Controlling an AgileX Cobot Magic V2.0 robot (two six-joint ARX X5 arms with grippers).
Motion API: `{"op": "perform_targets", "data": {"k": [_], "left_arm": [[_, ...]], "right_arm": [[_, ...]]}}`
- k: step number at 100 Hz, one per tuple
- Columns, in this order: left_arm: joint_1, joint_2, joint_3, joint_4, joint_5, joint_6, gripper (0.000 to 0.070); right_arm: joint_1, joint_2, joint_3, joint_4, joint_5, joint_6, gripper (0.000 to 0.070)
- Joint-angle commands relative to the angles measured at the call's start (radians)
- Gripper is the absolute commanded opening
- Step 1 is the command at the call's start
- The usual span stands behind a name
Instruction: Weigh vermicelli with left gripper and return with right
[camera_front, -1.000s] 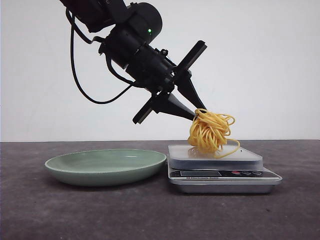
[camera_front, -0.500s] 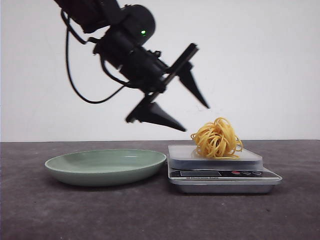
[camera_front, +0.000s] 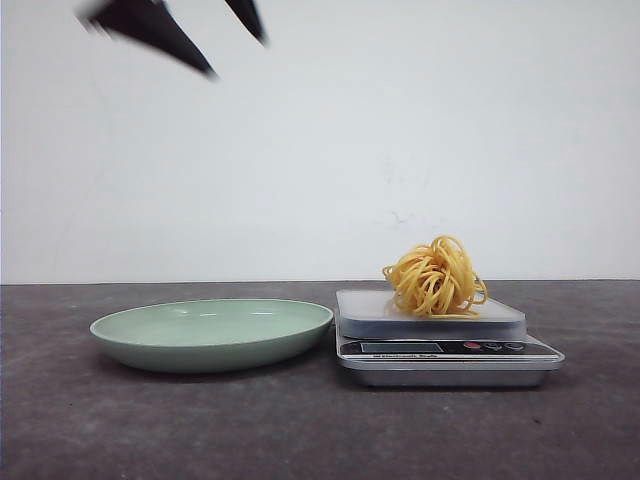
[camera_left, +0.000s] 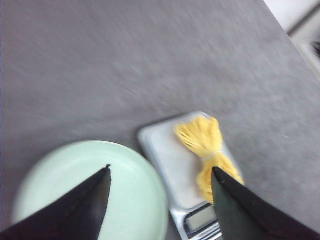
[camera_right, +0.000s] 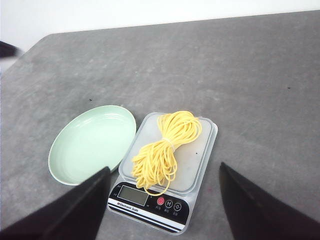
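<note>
1. Front view, nearest first: a dark grey table (camera_front: 200, 430) runs across the foreground, and on it a silver kitchen scale (camera_front: 445, 355) stands just right of a pale green plate (camera_front: 212, 333), the two nearly touching
2. On the scale's clear platform sits the vermicelli (camera_front: 435, 277), a loose yellow nest resting free, with nothing gripping it
3. High at the upper left, well apart from the noodles, the left gripper (camera_front: 232, 38) shows only as two blurred black pointed fingers (camera_front: 150, 25) spread wide, holding nothing
4. Left wrist view: the left gripper (camera_left: 160, 172) has its two tapered tips far apart, one over the plate (camera_left: 135, 185) and the other over the edge of the scale (camera_left: 165, 155); the vermicelli (camera_left: 205, 145) lies between and beyond them on the platform, untouched
5. Right wrist view: the right gripper (camera_right: 165, 175) is spread open and empty, its dark fingers (camera_right: 80, 210) at either side of the scale (camera_right: 197, 165), which stands well beyond them
6. From that camera the vermicelli (camera_right: 165, 150) stretches as a long hank across the platform, above the display and buttons, with the plate (camera_right: 90, 142) just beside the scale
</note>
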Motion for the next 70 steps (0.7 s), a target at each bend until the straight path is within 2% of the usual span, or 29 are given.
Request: {"op": "perform_targets", "data": {"k": [1, 15, 31, 50, 70], "left_arm": [[-0.006, -0.093, 0.026, -0.050, -0.050, 0.070, 0.0375], [-0.008, -0.279, 0.026, -0.185, -0.134, 0.092, 0.0302], [-0.008, -0.454, 0.026, -0.340, -0.224, 0.090, 0.0303], [-0.008, -0.632, 0.014, -0.445, -0.236, 0.074, 0.0303], [-0.008, -0.801, -0.041, -0.528, -0.309, 0.045, 0.0303]], "right_arm": [[0.003, 0.003, 0.019, -0.001, -0.003, -0.014, 0.0429], [0.003, 0.003, 0.019, -0.010, -0.003, -0.013, 0.0429], [0.003, 0.003, 0.019, -0.032, -0.005, -0.018, 0.0429], [0.005, 0.003, 0.019, -0.051, -0.004, -0.031, 0.0429], [0.025, 0.003, 0.019, -0.021, -0.003, -0.032, 0.0430]]}}
